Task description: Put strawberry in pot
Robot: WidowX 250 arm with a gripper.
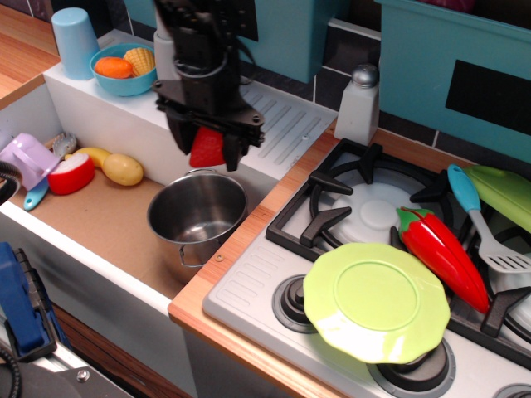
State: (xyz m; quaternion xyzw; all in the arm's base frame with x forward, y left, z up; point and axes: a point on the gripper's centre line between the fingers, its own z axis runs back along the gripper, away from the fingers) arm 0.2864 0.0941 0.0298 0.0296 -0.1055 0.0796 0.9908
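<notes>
My black gripper [207,151] is shut on the small red strawberry [207,149] and holds it in the air just above the far rim of the pot. The shiny steel pot [197,217] stands upright in the sink, near its right wall, and looks empty inside. The strawberry's lower part shows between the two fingers; its top is hidden by the gripper.
A red pepper [442,254], a green plate [375,301] and a blue-handled spatula [479,217] lie on the stove. A salt shaker [361,104] stands behind it. In the sink lie a half apple [71,174], a banana, a potato [123,169] and a purple cup [29,158]. A blue bowl [124,68] sits on the ledge.
</notes>
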